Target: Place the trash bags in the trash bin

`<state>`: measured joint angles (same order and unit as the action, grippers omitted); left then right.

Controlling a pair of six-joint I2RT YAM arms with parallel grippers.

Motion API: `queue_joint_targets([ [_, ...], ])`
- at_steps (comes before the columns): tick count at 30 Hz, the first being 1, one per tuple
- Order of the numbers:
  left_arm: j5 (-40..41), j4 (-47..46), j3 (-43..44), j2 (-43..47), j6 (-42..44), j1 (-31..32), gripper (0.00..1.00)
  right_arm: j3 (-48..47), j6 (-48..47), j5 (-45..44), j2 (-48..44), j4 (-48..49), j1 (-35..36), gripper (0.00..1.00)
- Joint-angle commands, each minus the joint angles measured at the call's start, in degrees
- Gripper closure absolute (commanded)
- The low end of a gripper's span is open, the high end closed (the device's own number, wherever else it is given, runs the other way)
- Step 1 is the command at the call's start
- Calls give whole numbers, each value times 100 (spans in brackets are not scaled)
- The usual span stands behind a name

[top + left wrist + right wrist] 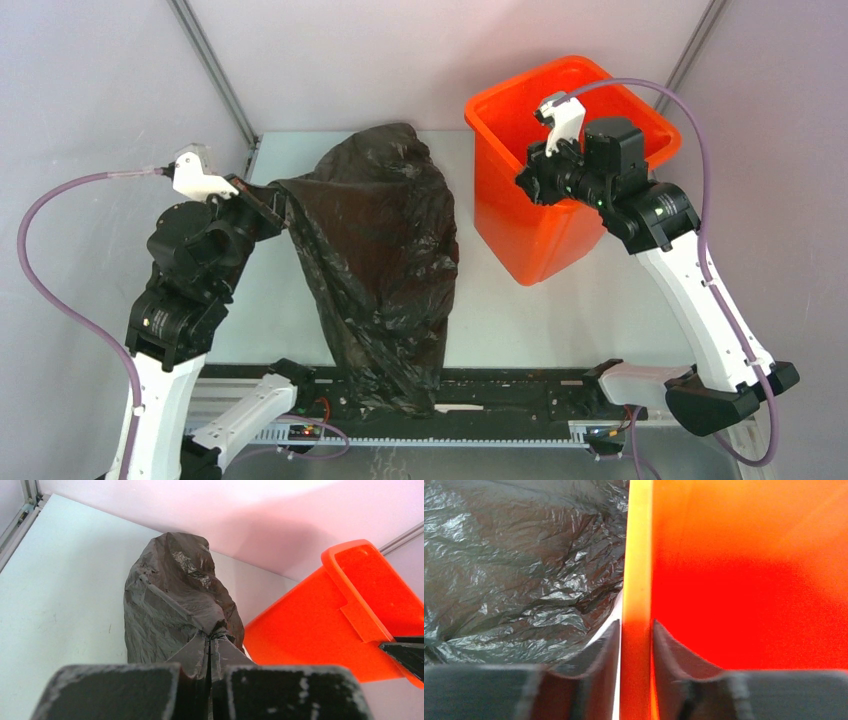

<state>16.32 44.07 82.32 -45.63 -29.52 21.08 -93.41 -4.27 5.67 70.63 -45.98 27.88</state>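
Note:
The black trash bag (385, 260) lies draped across the middle of the table, from the back edge down over the front rail. My left gripper (272, 195) is shut on the bag's left edge and holds a pinch of film up; the left wrist view shows the film (170, 595) caught between its closed jaws (210, 639). The orange trash bin (530, 235) stands tilted at the back right. My right gripper (530, 178) is partly open around the bin's near-left rim (636, 580), one finger inside and one outside. The bag (519, 565) shows just left of the rim.
The bin (320, 625) lies close to the right of the bag in the left wrist view. White walls with metal corner posts (215, 70) enclose the table. A black rail (520, 400) runs along the front edge.

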Motion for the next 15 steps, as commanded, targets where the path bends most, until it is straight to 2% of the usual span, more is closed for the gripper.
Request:
queue_joint_targets([
  [1,-64,-101,37,59,-74,-52,100,-632,2,322,56,-248,15,46],
  [3,-121,-131,-46,88,-139,-51,100,-868,77,-40,66,-483,197,27],
  [6,-343,-205,-277,91,-278,-52,100,-1095,114,-856,-14,-780,698,13],
  [10,-920,-210,-492,-69,-506,-51,100,-1553,285,-1587,-20,-1302,1528,5],
  [15,-2228,-699,-614,-363,-813,-51,100,-1790,957,-2001,51,-1642,2614,5],
])
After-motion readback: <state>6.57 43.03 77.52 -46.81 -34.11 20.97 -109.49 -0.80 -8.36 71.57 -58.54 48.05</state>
